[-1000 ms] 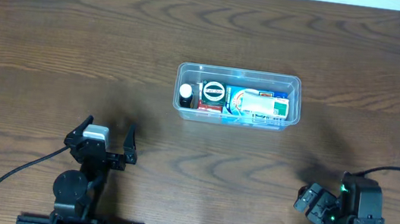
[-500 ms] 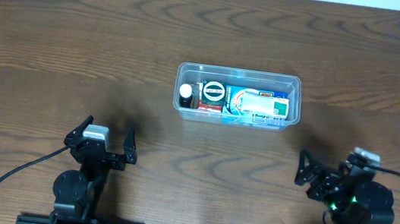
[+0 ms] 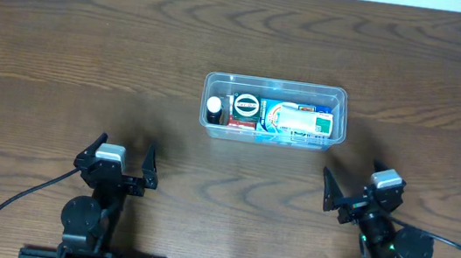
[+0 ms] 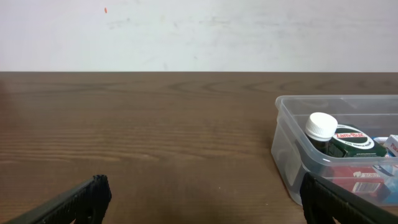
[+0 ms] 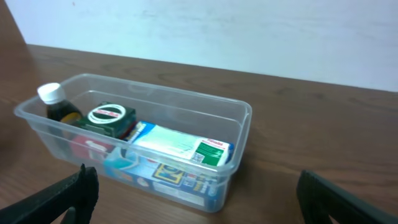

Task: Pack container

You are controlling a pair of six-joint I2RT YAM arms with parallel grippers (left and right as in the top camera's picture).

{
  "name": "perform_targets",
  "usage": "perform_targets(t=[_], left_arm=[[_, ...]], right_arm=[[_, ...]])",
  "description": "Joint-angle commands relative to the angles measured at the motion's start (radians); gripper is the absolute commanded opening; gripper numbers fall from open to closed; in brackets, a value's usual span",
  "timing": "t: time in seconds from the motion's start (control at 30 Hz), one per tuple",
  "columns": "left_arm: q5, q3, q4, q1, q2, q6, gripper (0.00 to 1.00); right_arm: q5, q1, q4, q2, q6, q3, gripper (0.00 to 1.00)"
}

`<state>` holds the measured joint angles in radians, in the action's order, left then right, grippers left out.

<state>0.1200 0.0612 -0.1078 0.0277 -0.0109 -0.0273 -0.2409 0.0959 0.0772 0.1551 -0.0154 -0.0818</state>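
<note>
The wooden bench [image 3: 65, 38] fills the overhead view. The container [image 3: 343, 116], a clear shallow tub, sits near the middle of the bench, slightly toward the far edge and the right edge, long side parallel to the near edge. The 2 arms stand along the near edge. The left gripper [image 3: 129, 145] is toward the near-left corner, and the right gripper [image 3: 351, 175] is toward the near-right corner, nearer the tub. Each has its jaws spread wide with nothing between them, both apart from the tub. Inside, a blue-and-white box [image 3: 298, 120] fills the right part, a dark green round-labelled box [image 3: 245, 107] lies left of it, and a small white-capped bottle [image 3: 214, 106] occupies the left end.
</note>
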Motion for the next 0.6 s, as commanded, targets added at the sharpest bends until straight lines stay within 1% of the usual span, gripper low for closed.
perform_targets(t=[0.0, 0.17, 0.33, 0.57], left_arm=[[-0.011, -0.031, -0.013, -0.006, 0.007, -0.013, 0.98], [-0.011, -0.031, -0.013, -0.006, 0.007, -0.013, 0.98], [-0.011, -0.031, -0.013, -0.006, 0.007, -0.013, 0.98], [-0.011, -0.031, -0.013, -0.006, 0.007, -0.013, 0.98]], right_arm=[[0.055, 0.007, -0.011, -0.035, 0.031, 0.033, 0.99], [0.114, 0.007, -0.012, -0.079, 0.027, 0.077, 0.99], [0.156, -0.002, -0.01, -0.117, 0.028, 0.076, 0.99], [0.163, -0.026, -0.01, -0.15, 0.028, 0.076, 0.99]])
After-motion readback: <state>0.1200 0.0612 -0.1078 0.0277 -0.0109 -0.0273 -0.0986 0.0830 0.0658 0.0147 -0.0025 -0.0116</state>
